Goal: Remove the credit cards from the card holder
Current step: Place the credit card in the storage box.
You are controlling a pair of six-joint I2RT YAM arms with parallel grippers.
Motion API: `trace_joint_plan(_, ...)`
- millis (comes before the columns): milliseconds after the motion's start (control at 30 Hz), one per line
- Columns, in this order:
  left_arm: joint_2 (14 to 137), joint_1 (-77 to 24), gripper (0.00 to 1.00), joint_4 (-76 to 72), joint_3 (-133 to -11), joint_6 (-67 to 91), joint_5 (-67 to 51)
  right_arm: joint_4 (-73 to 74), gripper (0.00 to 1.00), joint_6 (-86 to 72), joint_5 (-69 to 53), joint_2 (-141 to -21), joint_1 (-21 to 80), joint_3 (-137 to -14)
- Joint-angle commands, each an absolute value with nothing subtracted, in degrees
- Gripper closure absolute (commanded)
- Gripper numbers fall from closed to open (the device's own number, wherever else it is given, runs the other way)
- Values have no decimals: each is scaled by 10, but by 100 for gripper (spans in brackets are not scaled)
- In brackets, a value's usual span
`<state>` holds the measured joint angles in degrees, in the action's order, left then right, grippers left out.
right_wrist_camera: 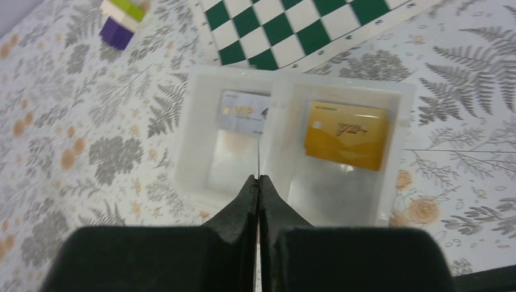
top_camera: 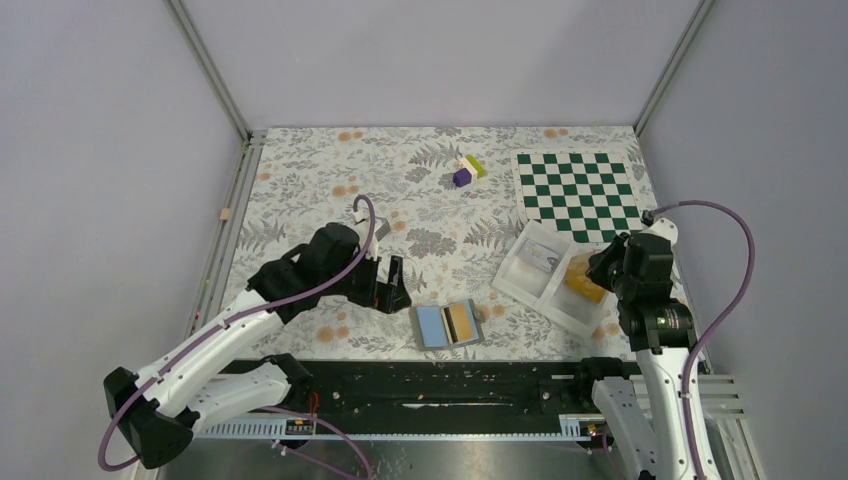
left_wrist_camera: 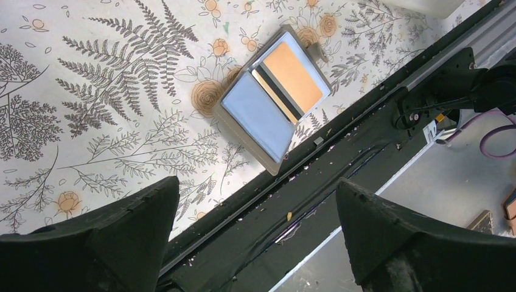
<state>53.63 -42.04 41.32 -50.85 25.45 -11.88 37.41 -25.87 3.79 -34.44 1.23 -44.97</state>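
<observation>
The card holder lies open near the table's front edge, with a light blue panel on the left; it also shows in the left wrist view. A credit card with a dark stripe and tan face sits in its right half, also in the left wrist view. My left gripper is open and empty, just left of the holder. My right gripper hangs over the white tray, shut on a thin card seen edge-on.
The divided clear-white tray holds a silver card in one compartment and a gold card in the other. A green chessboard mat lies behind it. Stacked purple and yellow blocks stand at the back. A black rail runs along the near edge.
</observation>
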Motion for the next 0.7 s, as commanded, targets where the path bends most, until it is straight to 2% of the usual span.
trace_joint_plan(0,524,-418,1,416,-506,243,-112,358,100,-257,114,-357,-20,-438)
trace_joint_plan(233,515,-419,1,416,-504,244,-115,238,100,-276,69,-375,-80,-359)
trace_joint_plan(667,510,-419,1,416,-502,246,-116,61,100,-299,-147,-452,-218,-274)
